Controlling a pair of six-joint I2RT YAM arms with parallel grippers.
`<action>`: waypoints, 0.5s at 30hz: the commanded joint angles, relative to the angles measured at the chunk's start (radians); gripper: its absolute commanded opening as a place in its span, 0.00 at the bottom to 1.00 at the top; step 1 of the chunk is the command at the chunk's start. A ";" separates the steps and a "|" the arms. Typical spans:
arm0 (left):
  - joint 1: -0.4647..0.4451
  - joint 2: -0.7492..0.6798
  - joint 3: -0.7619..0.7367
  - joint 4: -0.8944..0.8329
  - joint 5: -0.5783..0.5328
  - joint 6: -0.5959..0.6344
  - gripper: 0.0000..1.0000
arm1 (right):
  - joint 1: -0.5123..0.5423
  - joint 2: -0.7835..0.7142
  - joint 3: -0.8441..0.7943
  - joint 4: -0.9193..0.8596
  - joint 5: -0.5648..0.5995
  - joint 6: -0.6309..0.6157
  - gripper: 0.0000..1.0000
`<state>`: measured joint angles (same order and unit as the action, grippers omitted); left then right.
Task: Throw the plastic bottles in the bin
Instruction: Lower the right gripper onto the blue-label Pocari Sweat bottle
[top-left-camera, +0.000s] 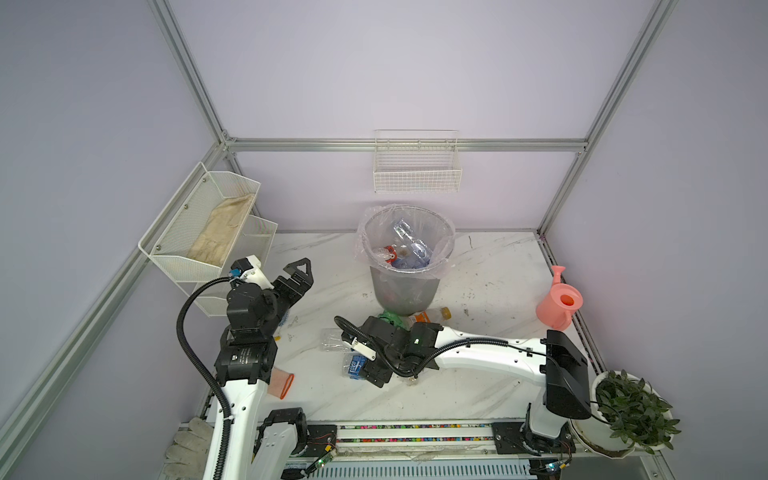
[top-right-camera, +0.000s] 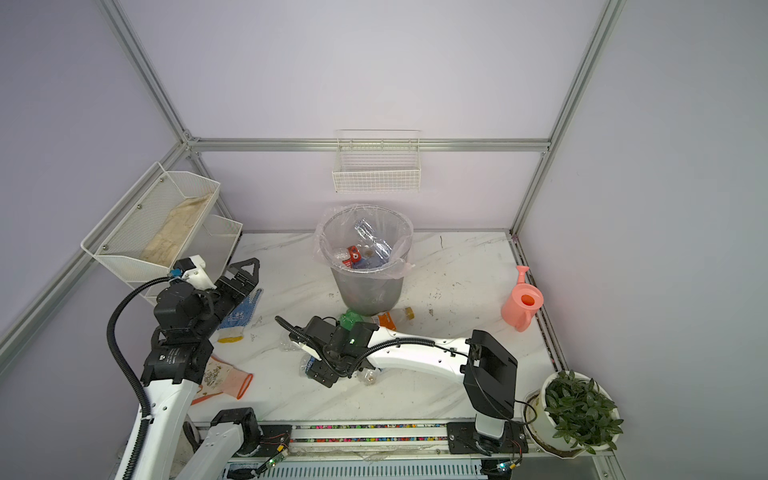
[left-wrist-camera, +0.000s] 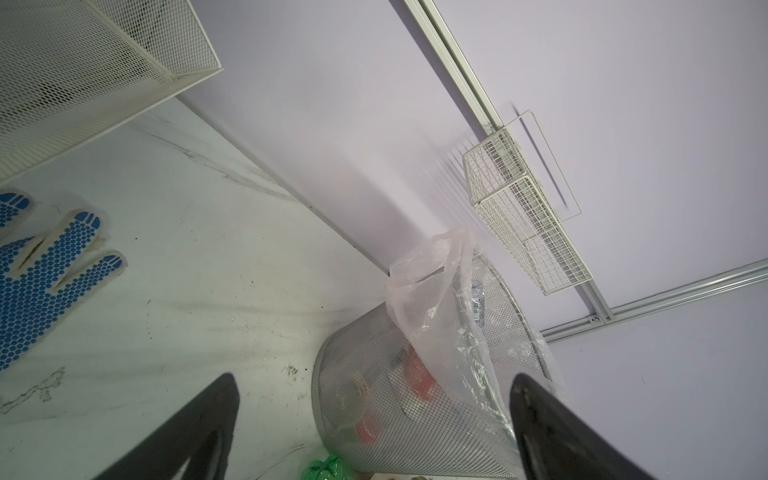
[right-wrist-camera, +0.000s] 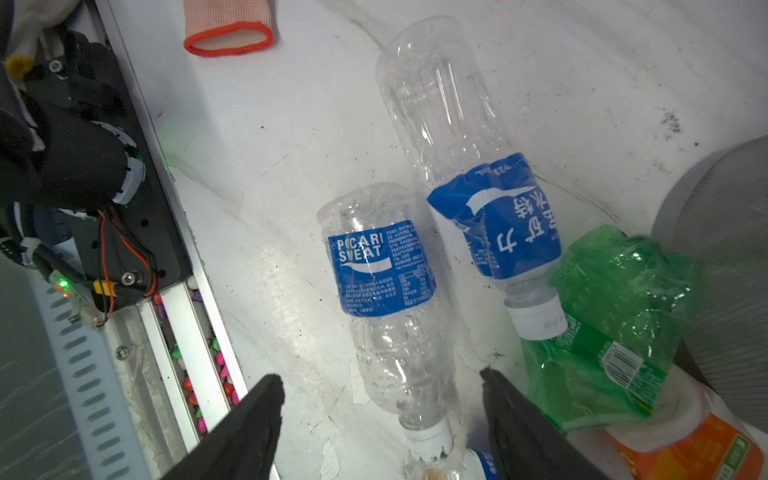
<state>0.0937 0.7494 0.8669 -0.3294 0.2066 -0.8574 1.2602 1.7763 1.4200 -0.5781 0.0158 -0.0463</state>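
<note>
Inside the bin (top-left-camera: 405, 291) I saw several bottles (top-left-camera: 409, 249); loose bottles (right-wrist-camera: 382, 270) lay on the table (top-left-camera: 478, 395) before it. Right gripper (right-wrist-camera: 377, 376), hard to make out from above, stood open astride one, gripping nothing; left gripper (left-wrist-camera: 372, 376) gaped empty.

Grey mesh bin (top-left-camera: 403, 291) stands upright mid-frame in both top views, lined in clear plastic, with several bottles (top-left-camera: 409, 249) inside. Just below it a crushed green bottle (top-left-camera: 390, 318), an orange-label bottle (top-left-camera: 424, 318), a Pocari bottle (right-wrist-camera: 386, 270) and another blue-label bottle (right-wrist-camera: 469, 166) all lie flat.
</note>
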 joint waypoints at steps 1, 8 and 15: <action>0.009 -0.016 -0.041 0.023 0.025 -0.012 1.00 | 0.011 0.028 0.004 0.010 0.039 -0.008 0.77; 0.011 -0.032 -0.049 0.016 0.029 -0.011 1.00 | 0.011 0.093 0.015 0.021 0.087 -0.016 0.75; 0.011 -0.043 -0.060 0.012 0.029 -0.011 1.00 | 0.013 0.137 0.022 0.020 0.078 -0.022 0.74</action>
<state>0.0978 0.7181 0.8505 -0.3309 0.2146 -0.8574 1.2644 1.9064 1.4227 -0.5606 0.0879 -0.0532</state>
